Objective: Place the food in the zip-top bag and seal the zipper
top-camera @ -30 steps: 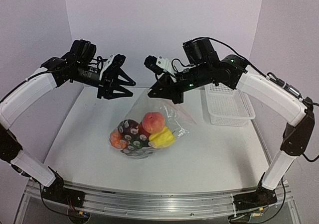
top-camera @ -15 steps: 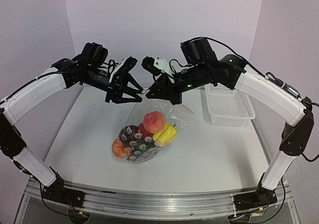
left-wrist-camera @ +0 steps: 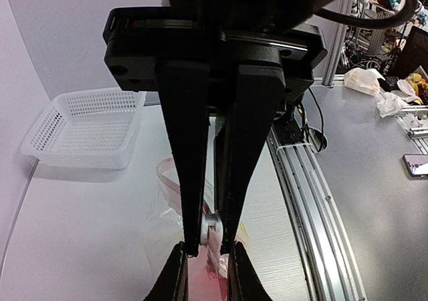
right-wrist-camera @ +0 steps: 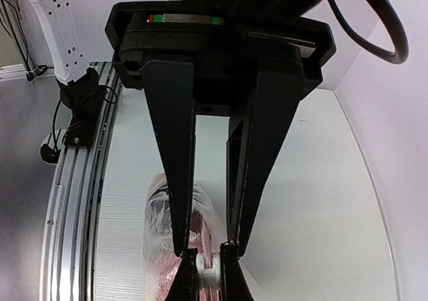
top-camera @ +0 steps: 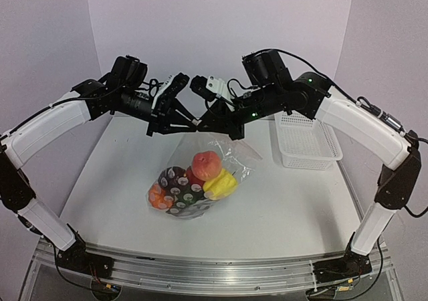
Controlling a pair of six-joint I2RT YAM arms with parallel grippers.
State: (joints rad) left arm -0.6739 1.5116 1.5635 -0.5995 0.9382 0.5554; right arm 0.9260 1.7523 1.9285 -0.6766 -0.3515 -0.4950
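Observation:
The zip-top bag (top-camera: 231, 155), clear with white dots, stands mid-table with the food inside: a peach (top-camera: 206, 164), a yellow piece (top-camera: 221, 184), an orange one (top-camera: 156, 195) and a dark purple one (top-camera: 172, 176). Its top rises to both grippers, which meet tip to tip. My left gripper (top-camera: 192, 123) (left-wrist-camera: 211, 247) is slightly open at the zipper's white slider (left-wrist-camera: 211, 229), which also shows in the right wrist view (right-wrist-camera: 212, 274). My right gripper (top-camera: 201, 125) (right-wrist-camera: 206, 249) holds the bag's top, fingers shut at the white slider.
The white perforated basket (top-camera: 304, 144) (left-wrist-camera: 87, 124) stands at the back right, right of the bag. The metal rail at the table's near edge shows in both wrist views (left-wrist-camera: 314, 201) (right-wrist-camera: 73, 201). Purple walls close off the back and sides.
My left gripper has swung right to meet the right gripper's tips and partly closed at the slider. The right gripper edged left, and the bag with the food turned a little.

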